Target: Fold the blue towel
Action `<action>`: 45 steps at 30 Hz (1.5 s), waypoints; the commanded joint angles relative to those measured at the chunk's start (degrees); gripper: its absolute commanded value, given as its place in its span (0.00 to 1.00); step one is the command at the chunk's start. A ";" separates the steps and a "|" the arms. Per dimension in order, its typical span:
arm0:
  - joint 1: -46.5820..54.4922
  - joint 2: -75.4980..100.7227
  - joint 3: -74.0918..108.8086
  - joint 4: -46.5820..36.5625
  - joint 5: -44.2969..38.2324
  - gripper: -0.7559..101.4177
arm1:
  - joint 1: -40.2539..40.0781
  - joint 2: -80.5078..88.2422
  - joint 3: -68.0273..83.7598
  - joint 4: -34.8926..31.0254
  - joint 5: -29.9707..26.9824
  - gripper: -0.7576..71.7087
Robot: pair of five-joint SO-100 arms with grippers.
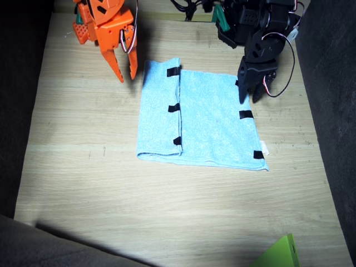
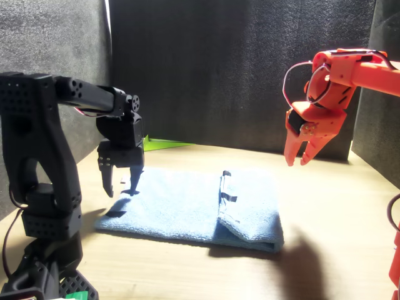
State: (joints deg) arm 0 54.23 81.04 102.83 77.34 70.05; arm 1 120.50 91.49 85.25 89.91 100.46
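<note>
Blue towel [image 1: 214, 125] flat on the table, one side folded over, black tabs along edges

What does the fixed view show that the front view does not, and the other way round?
Only the fixed view shows the towel's white tag and all the black tabs along both edges. Only the front view shows the right gripper hanging clear above the table and the fold's thickness. Both show the blue towel partly folded and the left gripper over its edge, both grippers open.
</note>
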 commanded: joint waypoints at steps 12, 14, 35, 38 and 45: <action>0.62 1.49 3.87 -2.99 -3.52 0.25 | -0.70 3.60 1.14 1.32 0.18 0.22; 0.70 2.02 4.48 -2.99 -3.60 0.24 | -1.05 4.31 1.14 1.76 0.18 0.22; -1.93 0.26 -11.25 7.03 1.58 0.00 | -1.93 12.39 13.45 0.70 0.35 0.20; -4.13 -5.62 -17.31 9.32 2.20 0.00 | -1.67 12.39 13.89 0.79 0.62 0.20; -9.93 -17.93 -30.32 14.68 3.34 0.00 | -1.14 12.83 17.05 -0.26 1.05 0.20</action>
State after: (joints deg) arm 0 46.14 64.60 77.78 90.26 72.25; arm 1 118.56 102.04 101.16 90.35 100.55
